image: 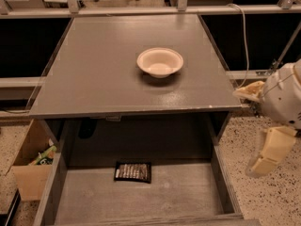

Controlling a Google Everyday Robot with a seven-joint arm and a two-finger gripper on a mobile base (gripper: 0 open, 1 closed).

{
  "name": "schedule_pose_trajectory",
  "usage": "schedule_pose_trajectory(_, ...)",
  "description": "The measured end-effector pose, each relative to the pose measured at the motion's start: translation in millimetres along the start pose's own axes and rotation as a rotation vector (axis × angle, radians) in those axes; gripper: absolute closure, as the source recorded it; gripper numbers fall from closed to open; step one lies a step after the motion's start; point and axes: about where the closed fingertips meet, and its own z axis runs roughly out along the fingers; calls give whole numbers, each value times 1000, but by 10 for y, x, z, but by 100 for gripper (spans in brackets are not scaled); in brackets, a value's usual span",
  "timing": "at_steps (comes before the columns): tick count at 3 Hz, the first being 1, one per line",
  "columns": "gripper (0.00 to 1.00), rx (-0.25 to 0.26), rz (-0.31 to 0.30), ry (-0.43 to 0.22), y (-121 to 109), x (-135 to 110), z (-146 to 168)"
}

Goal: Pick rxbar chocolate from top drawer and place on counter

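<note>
Single view, high front, angled down over counter (94,79) and top drawer (188,192); gripper (248,132) at right edge.
</note>
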Motion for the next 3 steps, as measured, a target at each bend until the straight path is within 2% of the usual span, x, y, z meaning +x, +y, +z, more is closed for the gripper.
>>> schedule_pose_trajectory(1, 0, -32, 13, -2, 215, 71, 334)
schedule_pose_trajectory(2, 0, -11, 47, -28, 278, 148, 539)
schedule_pose_trajectory(3, 0, 50, 104, -111, 271, 159, 695)
